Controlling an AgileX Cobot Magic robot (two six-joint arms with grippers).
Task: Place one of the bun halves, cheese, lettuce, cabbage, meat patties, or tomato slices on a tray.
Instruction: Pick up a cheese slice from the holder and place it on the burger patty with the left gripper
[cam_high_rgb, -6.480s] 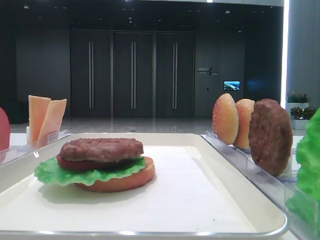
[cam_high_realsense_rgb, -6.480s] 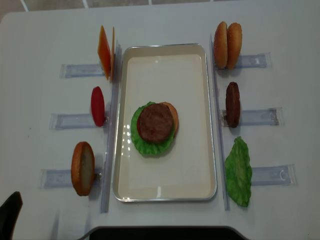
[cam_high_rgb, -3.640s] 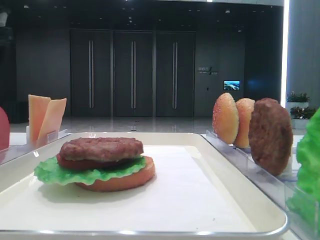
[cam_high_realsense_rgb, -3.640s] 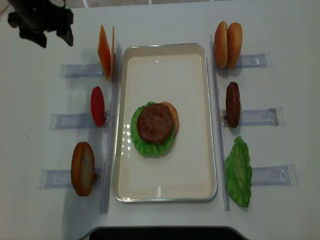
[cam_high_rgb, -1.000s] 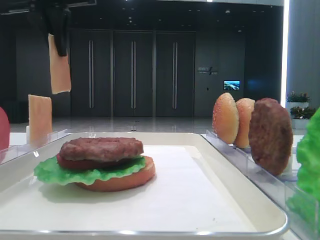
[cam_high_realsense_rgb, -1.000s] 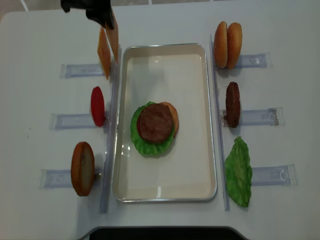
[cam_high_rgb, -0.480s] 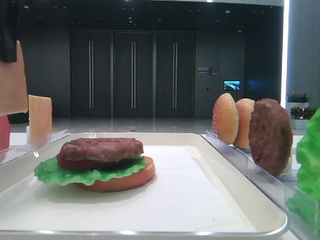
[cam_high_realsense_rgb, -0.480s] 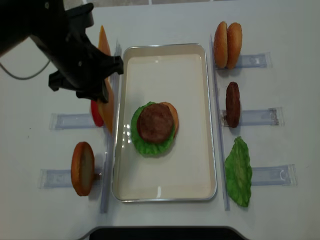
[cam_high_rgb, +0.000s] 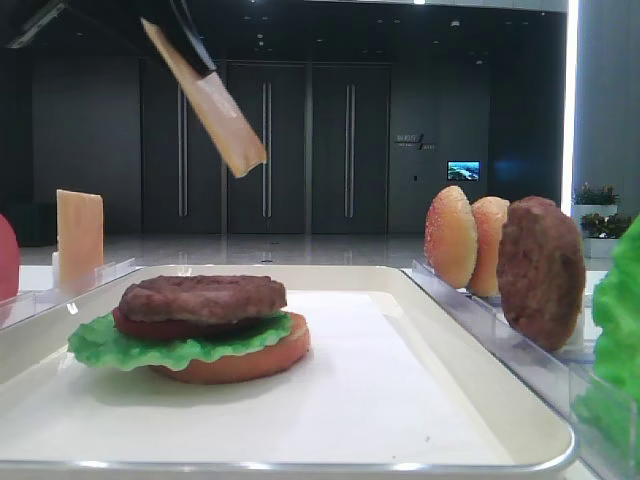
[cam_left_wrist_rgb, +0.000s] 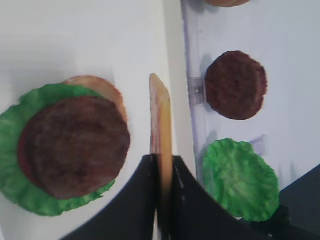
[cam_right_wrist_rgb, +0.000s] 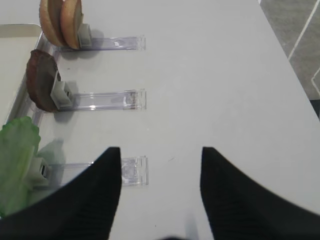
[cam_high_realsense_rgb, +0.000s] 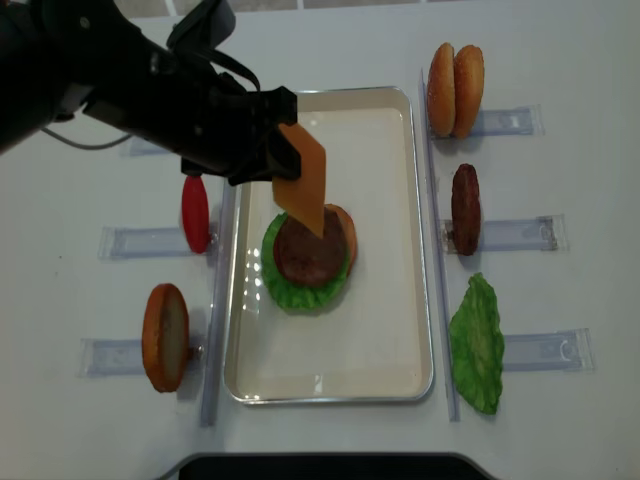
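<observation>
My left gripper is shut on a pale yellow-orange cheese slice, held tilted in the air over the cream tray. In the left wrist view the cheese shows edge-on between the fingers, just right of the stack. That stack lies mid-tray: a brown meat patty on a tomato slice, lettuce and a flat bun half. The front view has the cheese high above the patty. My right gripper is open over bare table, holding nothing.
Clear racks flank the tray. On the left stand a cheese slice, a tomato slice and a bun half. On the right stand two bun halves, a patty and lettuce.
The left arm has swung right with the cheese, from beside the tray's left edge to over the tray above the stack. The slice now hangs tilted. The right gripper has not moved.
</observation>
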